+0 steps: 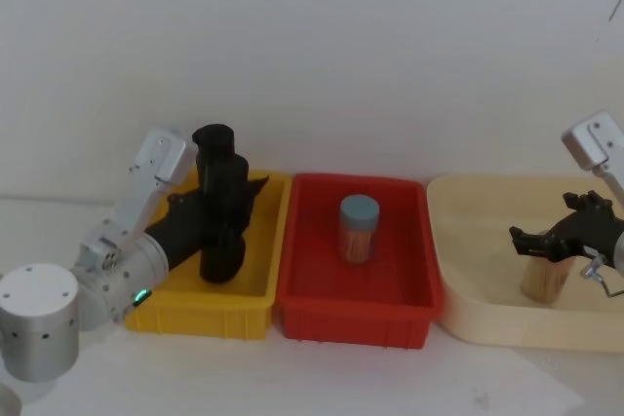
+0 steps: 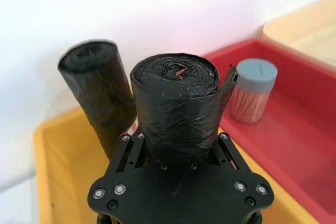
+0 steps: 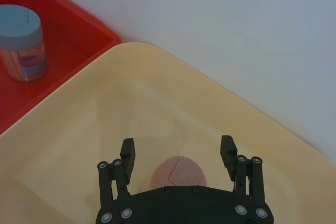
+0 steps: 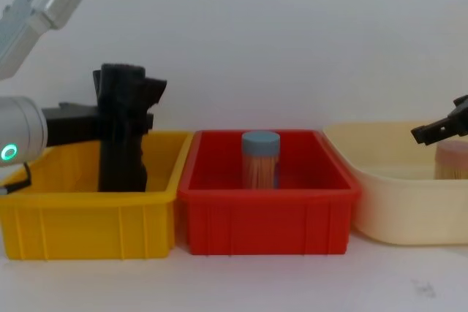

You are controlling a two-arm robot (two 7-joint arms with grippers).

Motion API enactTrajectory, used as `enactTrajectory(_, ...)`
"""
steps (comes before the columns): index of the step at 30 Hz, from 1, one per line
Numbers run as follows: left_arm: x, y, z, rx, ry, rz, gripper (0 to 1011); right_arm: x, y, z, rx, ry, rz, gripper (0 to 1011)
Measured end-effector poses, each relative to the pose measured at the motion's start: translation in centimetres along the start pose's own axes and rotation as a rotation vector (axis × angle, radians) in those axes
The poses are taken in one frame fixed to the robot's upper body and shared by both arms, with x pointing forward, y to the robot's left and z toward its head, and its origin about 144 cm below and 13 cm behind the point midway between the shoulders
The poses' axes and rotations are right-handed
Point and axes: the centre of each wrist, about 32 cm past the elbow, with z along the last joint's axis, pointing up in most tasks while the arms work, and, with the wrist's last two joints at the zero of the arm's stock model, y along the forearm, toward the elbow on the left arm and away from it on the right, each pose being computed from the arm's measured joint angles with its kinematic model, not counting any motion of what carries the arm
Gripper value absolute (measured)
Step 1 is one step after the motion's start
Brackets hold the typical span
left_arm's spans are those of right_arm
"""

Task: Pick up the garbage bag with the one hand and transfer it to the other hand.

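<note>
The garbage bag [image 1: 228, 204] is a black roll standing upright in the yellow bin [image 1: 200, 319], with a flap jutting at its top [image 4: 153, 89]. My left gripper [image 1: 216, 219], on the arm with the green light, reaches in from the left and is shut on the roll's side. The left wrist view shows the roll [image 2: 178, 108] pressed between the two fingers [image 2: 126, 139]. My right gripper [image 1: 531, 238] hangs open over the cream bin [image 1: 468, 241], far to the right of the bag. Its fingers [image 3: 127, 153] flank a pink-lidded jar [image 3: 177, 171] below them.
A slimmer black roll [image 1: 213, 141] stands just behind the bag in the yellow bin. The red bin [image 1: 351, 319] in the middle holds a blue-lidded jar [image 1: 358, 228]. A silver cylinder [image 1: 37, 319] sits at the front left.
</note>
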Motion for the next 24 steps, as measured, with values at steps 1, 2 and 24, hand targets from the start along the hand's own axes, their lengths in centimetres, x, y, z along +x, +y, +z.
enactTrajectory(1, 0.0, 0.0, 0.2, -0.011, -0.002, -0.002, 410, 0.0, 0.0, 0.0, 0.000, 0.000, 0.000, 999)
enactTrajectory(2, 0.0, 0.0, 0.2, -0.011, -0.002, -0.002, 410, 0.0, 0.0, 0.0, 0.000, 0.000, 0.000, 999)
enactTrajectory(24, 0.3, -1.0, 6.7, -0.207, -0.022, -0.080, 393, 0.0, 0.0, 0.0, 0.000, 0.000, 0.000, 999)
